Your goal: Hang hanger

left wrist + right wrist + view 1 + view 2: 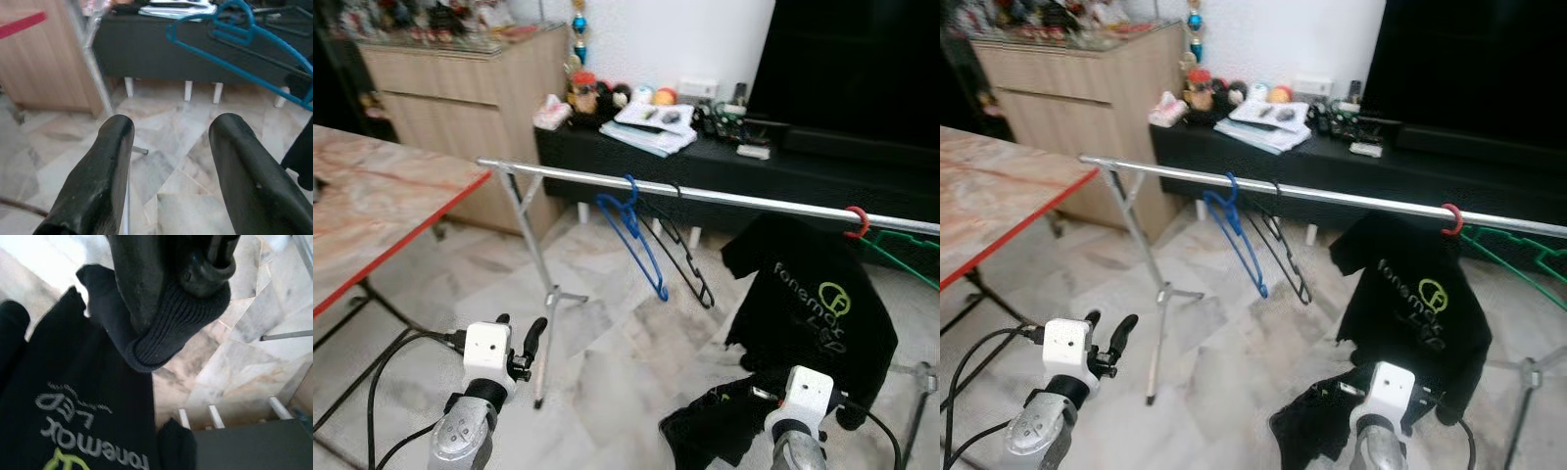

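Black shirt [822, 304] on red hanger [857, 221], hooked on rail [705, 191] above right tool [171, 284], which pinches a ribbed edge low down. Left tool [171, 161] spread, empty; blue hanger [631, 230] on rail ahead.

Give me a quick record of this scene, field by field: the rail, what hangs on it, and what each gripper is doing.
rail: silver clothes rail on a folding stand, across the view
hangers on rail: blue hanger, black hanger, red-hooked hanger, green hanger
garment on rail: black T-shirt with a printed logo, on the red-hooked hanger
left gripper: open, holding nothing, low and short of the rail
right gripper: shut on a ribbed edge of black cloth
surroundings: marble-top table, wooden cabinet, low black TV bench
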